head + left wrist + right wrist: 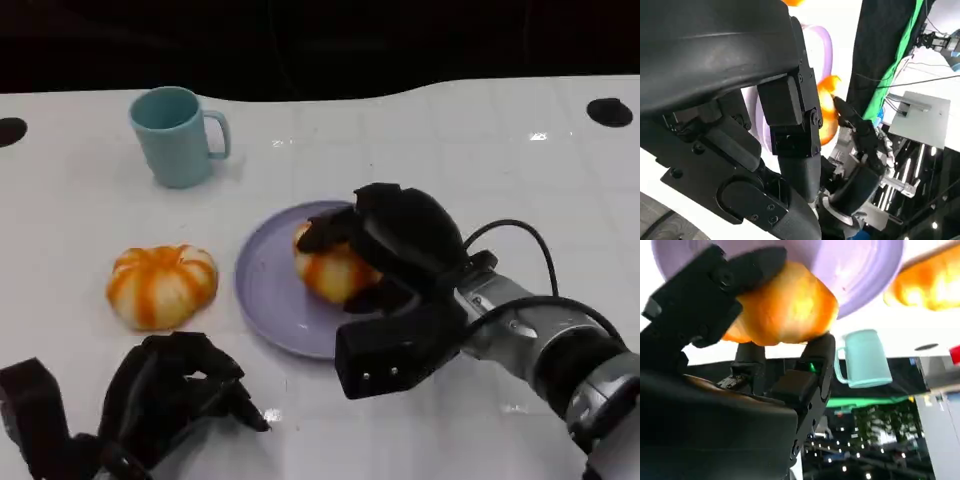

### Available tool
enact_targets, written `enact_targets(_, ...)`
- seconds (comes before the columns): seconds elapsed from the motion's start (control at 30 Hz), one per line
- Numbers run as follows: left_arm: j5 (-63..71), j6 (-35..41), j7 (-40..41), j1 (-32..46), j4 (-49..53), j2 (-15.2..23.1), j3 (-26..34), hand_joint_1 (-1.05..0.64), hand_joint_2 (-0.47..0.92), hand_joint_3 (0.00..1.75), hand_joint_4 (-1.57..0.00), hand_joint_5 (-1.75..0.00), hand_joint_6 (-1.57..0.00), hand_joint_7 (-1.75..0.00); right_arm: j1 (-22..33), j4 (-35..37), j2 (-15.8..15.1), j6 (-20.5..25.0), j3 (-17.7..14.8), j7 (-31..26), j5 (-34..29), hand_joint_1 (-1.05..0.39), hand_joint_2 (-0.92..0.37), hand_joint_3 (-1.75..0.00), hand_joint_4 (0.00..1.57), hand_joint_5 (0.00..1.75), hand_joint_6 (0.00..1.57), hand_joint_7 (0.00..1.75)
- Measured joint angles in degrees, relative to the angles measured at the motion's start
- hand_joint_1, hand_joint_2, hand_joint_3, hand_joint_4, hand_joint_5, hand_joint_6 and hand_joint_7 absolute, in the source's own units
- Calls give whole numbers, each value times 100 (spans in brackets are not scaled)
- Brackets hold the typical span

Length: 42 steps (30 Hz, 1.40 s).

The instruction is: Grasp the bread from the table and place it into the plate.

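Observation:
My right hand (pixel 405 240) reaches in from the right and grips an orange-and-white bread roll (pixel 330 272) over the purple plate (pixel 265 290). The roll is low on the plate's right half; I cannot tell whether it touches the plate. In the right wrist view black fingers (pixel 705 300) wrap the roll (pixel 785 310) against the plate (pixel 865 265). A second striped roll (pixel 162 285) lies on the table left of the plate. My left hand (pixel 170 395) hovers at the near left with its fingers curled in and nothing in them.
A teal mug (pixel 175 135) stands upright at the back left, handle to the right. The white table has bare room to the right of the plate and behind it. Dark round marks sit at the far left edge (pixel 8 130) and far right (pixel 608 111).

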Motion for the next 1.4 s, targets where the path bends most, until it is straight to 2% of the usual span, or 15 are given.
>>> enact_targets(0.23, 4, -4, 0, 1, -7, 0, -2, -105, 68, 0, -157, -61, -157, -33, 2, -151, -38, 99, -79, 877, 229, -66, -92, -13, 25, 31, 40, 0)
enact_targets(0.63, 7, -30, 0, -1, 25, -4, 2, -105, 68, 0, -157, -60, -157, -33, 280, -885, -418, 69, -295, 1769, 536, -77, -92, -16, 12, 24, 29, 0)
enact_targets(0.83, 64, -90, 2, -12, 89, -35, 0, -105, 68, 0, -157, -61, -157, -34, 699, -1695, -826, -65, -522, 2044, 729, -74, -92, -16, 15, 27, 30, 1)
enact_targets(1.13, 122, -109, 45, -29, 105, -68, 4, -105, 69, 1, -157, -61, -157, -33, 1652, -2938, -1571, -353, -845, 2132, 872, -70, -92, -16, 19, 32, 32, 1)
enact_targets(1.27, 119, -126, 50, -35, 110, -79, 8, -105, 68, 0, -157, -62, -157, -34, 2074, -3495, -1858, -492, -1040, 2162, 934, -65, -92, -9, 38, 45, 47, 7)
enact_targets(1.33, 119, -120, 60, -35, 109, -82, 9, -105, 68, 0, -157, -62, -157, -34, 2314, -3733, -1994, -636, -1168, 2085, 965, -63, -92, -8, 42, 60, 55, 9)
enact_targets(1.4, 118, -119, 66, -36, 109, -84, 9, -105, 68, 0, -157, -62, -157, -34, 2555, -3932, -2126, -766, -1276, 2009, 977, -61, -92, -8, 45, 83, 67, 13)
